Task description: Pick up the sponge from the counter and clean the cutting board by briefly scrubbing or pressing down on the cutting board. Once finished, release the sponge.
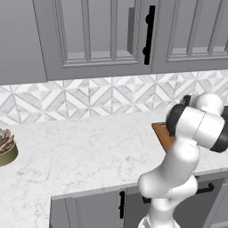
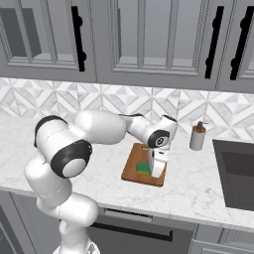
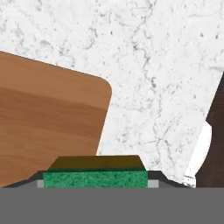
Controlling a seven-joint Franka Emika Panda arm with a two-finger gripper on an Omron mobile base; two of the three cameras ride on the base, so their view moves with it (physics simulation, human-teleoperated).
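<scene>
We have the sponge [image 3: 95, 178] clamped between the tool's [image 2: 151, 171] closed-in fingers, its green face and yellow layer filling the gap between the tips in the hand view. In the right base view it sits over the cutting board [image 2: 133, 166], near the board's front edge, low enough that we cannot tell whether it touches the wood. We judge the scrubbing step is in hand. Next we should press down onto the board, rub briefly, then open and let go. The board lies on the tabletop [image 2: 198, 183].

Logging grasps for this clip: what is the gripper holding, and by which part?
The sponge, pinched across its two short ends by the gripper, above the board.
</scene>
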